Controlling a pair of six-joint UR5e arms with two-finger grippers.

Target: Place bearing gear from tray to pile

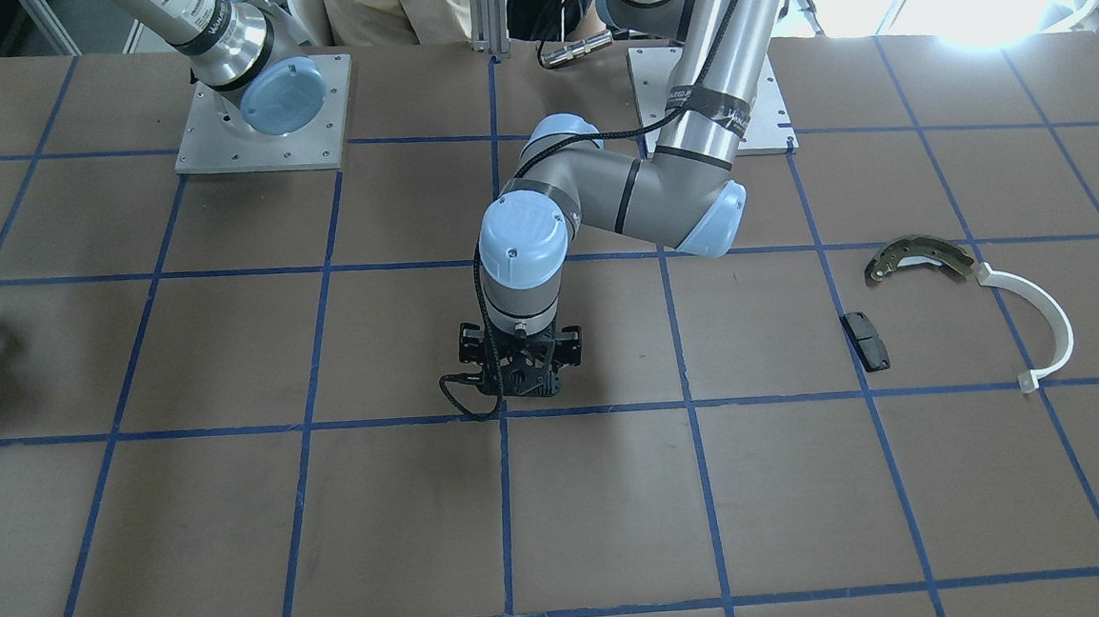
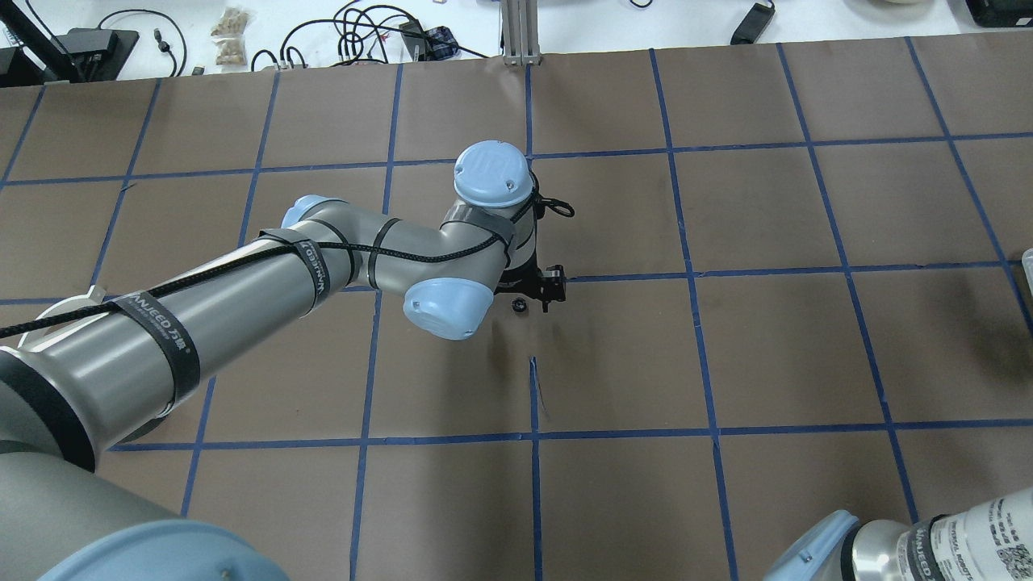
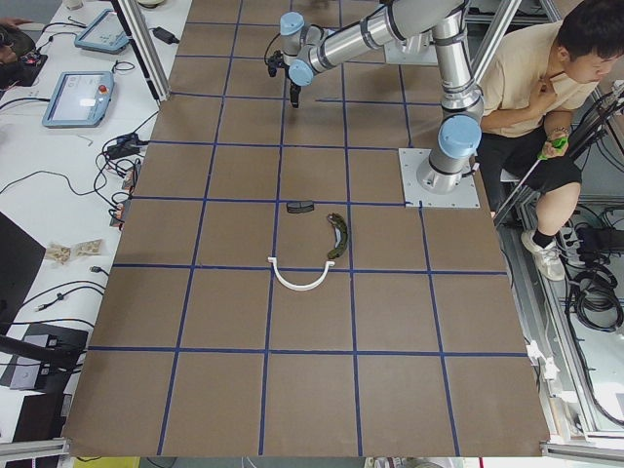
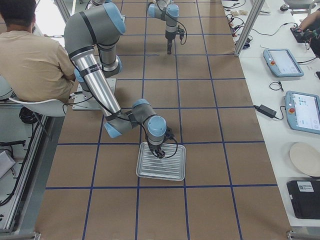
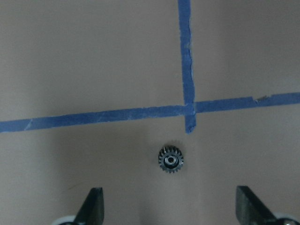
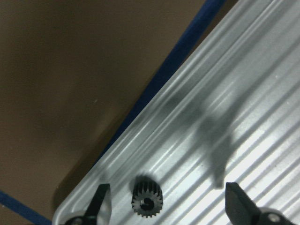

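A small black toothed bearing gear [image 5: 171,161] lies on the brown table by a blue tape crossing, in the middle of the table; it also shows in the overhead view [image 2: 519,304]. My left gripper [image 5: 171,206] hangs over it, open and empty, fingers well apart on either side. A second gear [image 6: 146,202] lies near a corner of the ridged silvery tray [image 6: 243,117]. My right gripper [image 6: 168,206] is open just above it. The pile lies far off: brake shoe [image 1: 918,257], white half-ring [image 1: 1046,316], black pad [image 1: 866,340].
The tray [image 4: 161,161] sits at the table end on my right. The table is brown paper with a blue tape grid. A seated person [image 3: 546,88] is behind the arm bases. Tablets and cables lie on the side bench [image 4: 290,65].
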